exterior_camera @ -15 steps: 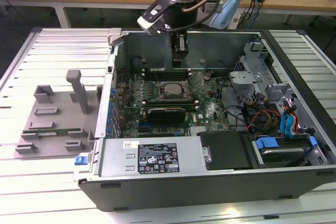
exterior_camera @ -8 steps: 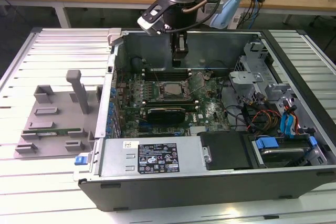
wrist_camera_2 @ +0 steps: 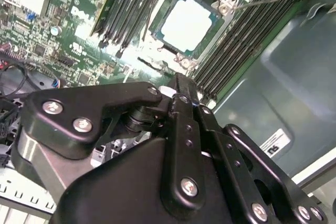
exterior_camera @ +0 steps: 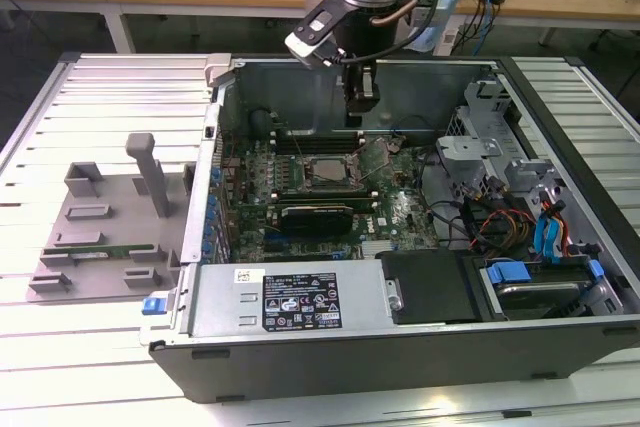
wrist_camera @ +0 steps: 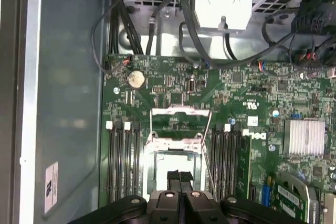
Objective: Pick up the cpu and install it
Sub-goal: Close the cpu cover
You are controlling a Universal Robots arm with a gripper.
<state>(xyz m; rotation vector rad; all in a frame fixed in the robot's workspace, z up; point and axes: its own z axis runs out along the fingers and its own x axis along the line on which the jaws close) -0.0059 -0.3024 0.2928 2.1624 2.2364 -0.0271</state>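
Observation:
The cpu (exterior_camera: 325,173) lies flat in the black-framed socket on the green motherboard (exterior_camera: 400,209), silvery lid up. In the second wrist view the cpu (wrist_camera_2: 188,22) sits square inside the frame. The hinged metal retention frame (wrist_camera: 181,119) stands tipped open beside it. My gripper (exterior_camera: 359,119) hangs above the board, just past the socket toward the case's far wall. Its black fingers (wrist_camera: 174,176) are pressed together with nothing between them. In the first wrist view the gripper (wrist_camera: 179,174) covers part of the cpu (wrist_camera: 160,164); the gripper (wrist_camera_2: 179,81) is clear of the chip.
Black memory slots (wrist_camera: 122,157) flank the socket on both sides. A drive cage (exterior_camera: 478,112) and loose cables (exterior_camera: 500,227) crowd the exterior view's right of the open case (exterior_camera: 225,162). A grey fixture (exterior_camera: 110,232) holding a green memory stick (exterior_camera: 100,250) lies outside on the left.

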